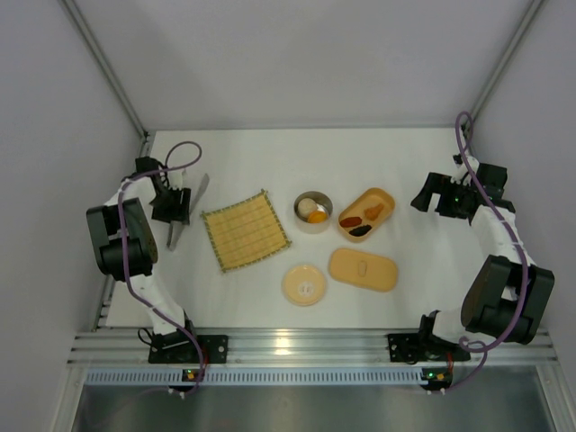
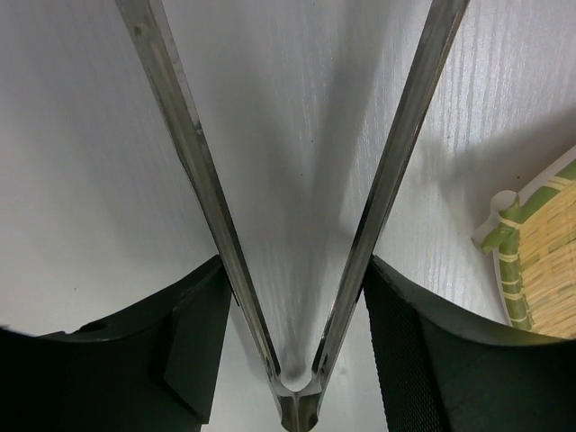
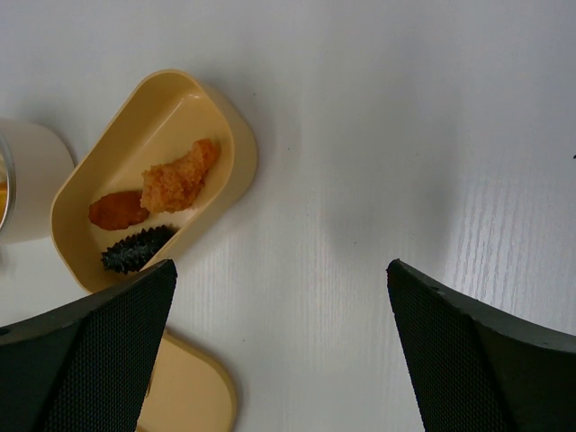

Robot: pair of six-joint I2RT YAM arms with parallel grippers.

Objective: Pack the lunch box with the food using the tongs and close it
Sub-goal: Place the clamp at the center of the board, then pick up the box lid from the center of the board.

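A square woven yellow mat (image 1: 245, 229) with a green edge lies tilted on the white table (image 1: 270, 162), left of centre in the top view; one corner of it also shows at the right edge of the left wrist view. Just right of it stands a round bowl (image 1: 311, 229), and below the bowl, lower centre, a round tan lid (image 1: 304, 283) lies flat. A metal rail (image 1: 306, 346) runs across the bottom.

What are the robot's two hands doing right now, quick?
Left gripper: jaws opening around both arms of the tongs, letting them go.
Right gripper: jaws wide open, empty.
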